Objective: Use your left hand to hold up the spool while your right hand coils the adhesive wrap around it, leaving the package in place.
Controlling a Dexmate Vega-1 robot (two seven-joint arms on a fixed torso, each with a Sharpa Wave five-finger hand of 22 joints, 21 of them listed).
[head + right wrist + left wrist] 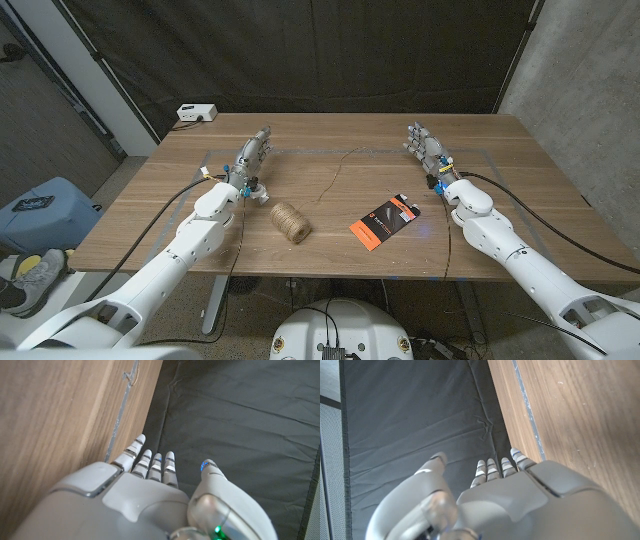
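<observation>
Fingers (262, 140) of both hands released | spool (290, 222) near left hand (250, 160), untouched

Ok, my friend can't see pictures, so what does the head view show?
A twine spool lies on a wooden table with an orange and black package to its right and a loose strand behind. The robot's left hand and right hand wait empty, one on each side.
</observation>
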